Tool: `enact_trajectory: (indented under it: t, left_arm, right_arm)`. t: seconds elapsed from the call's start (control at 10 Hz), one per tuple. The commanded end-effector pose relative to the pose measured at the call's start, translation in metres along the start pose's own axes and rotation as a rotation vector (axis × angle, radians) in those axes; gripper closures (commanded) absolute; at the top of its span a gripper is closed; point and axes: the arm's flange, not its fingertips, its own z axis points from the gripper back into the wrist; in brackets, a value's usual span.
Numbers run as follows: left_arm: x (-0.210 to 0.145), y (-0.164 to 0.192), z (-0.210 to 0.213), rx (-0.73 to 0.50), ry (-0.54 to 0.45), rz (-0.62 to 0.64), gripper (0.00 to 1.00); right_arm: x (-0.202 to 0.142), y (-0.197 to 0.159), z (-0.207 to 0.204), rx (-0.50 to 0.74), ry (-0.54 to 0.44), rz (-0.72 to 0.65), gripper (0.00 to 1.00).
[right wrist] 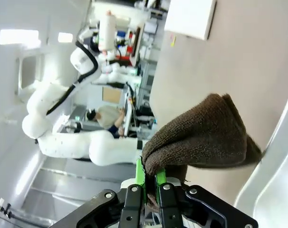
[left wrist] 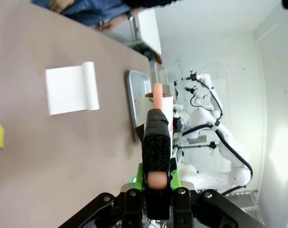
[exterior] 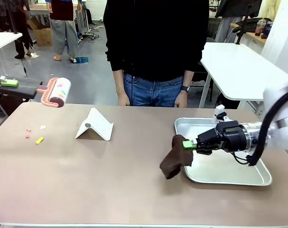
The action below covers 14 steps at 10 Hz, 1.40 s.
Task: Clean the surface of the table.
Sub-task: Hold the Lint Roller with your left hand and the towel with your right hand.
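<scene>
L pincer [exterior: 11,83] is pressing shut on the black-padded handle of a lint roller [exterior: 58,91]. The roller head, w/ pink frame, is sticking out straight past the tips, up in the air by the far left corner of the table [exterior: 110,190]. Below that pincer & a bit nearer the robot, small scraps are lying on the top: a yellow bit [exterior: 39,140], pink bits [exterior: 27,136] and a white bit [exterior: 43,127]. Ahead of the tips & off to one side, a white folded card [exterior: 94,126] is standing tent-like.

R pincer [exterior: 189,144] is pinching a brown cloth [exterior: 175,159] btw its green pads. The cloth is drooping down from the tips, its lower end hanging in the air above the table top just beside the rim of a silver tray [exterior: 225,166]. The tray is sitting under & behind that pincer, which is hovering low over it.

The table is stretching out under both pincers, brownish & matte. A person [exterior: 153,42] in dark top & jeans is standing at the far edge, across from both pincers & well apart from them, hands hanging down.
</scene>
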Motion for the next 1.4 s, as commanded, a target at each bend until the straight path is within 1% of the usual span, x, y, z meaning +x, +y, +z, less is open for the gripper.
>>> enact_trajectory:
  t: [0.0,0.1,0.2,0.3,0.4,0.5,0.6,0.9,1.0,1.1,1.2,1.3]
  left_arm:
    - [0.012,0.018,0.035,-0.014,0.061,0.014,1.0]
    - [-0.021,0.029,0.048,-0.019,0.015,0.032,1.0]
    - [-0.05,0.037,0.054,-0.025,-0.029,0.052,1.0]
    - [-0.065,0.04,0.051,-0.03,-0.049,0.055,1.0]
    - [-0.061,0.038,0.039,-0.032,-0.075,0.084,1.0]
    - [-0.054,0.039,0.019,0.008,-0.112,0.14,1.0]
    - [-0.057,0.051,0.058,-0.025,-0.045,0.095,1.0]
    - [-0.057,0.051,0.058,-0.025,-0.045,0.095,1.0]
    - [-0.059,0.052,0.049,-0.006,-0.059,0.11,0.78]
    - [-0.055,0.042,0.04,-0.024,0.031,0.066,0.78]
    - [-0.051,0.034,0.043,-0.036,0.033,0.029,0.78]
    - [-0.05,0.029,0.052,-0.046,0.017,0.003,0.78]
  right_arm:
    - [-0.063,0.026,0.005,0.001,-0.112,-0.021,1.0]
    - [-0.091,0.026,0.024,0.003,-0.137,-0.026,1.0]
    - [-0.111,0.022,0.043,0.015,-0.127,-0.038,1.0]
    - [-0.124,0.017,0.057,0.032,-0.12,-0.031,1.0]
    - [-0.125,0.011,0.058,0.053,-0.117,-0.071,1.0]
    - [-0.112,0.008,0.046,0.032,-0.085,-0.144,1.0]
    - [0.001,-0.023,0.064,0.01,-0.119,-0.062,1.0]
    - [0.001,-0.023,0.064,0.01,-0.119,-0.062,1.0]
    - [-0.003,-0.03,0.068,0.015,-0.101,-0.085,0.9]
    - [0.0,-0.021,0.075,0.016,-0.116,-0.068,0.9]
    - [-0.008,-0.004,0.089,0.02,-0.14,-0.048,0.9]
    - [-0.019,0.013,0.104,0.04,-0.119,-0.023,0.9]
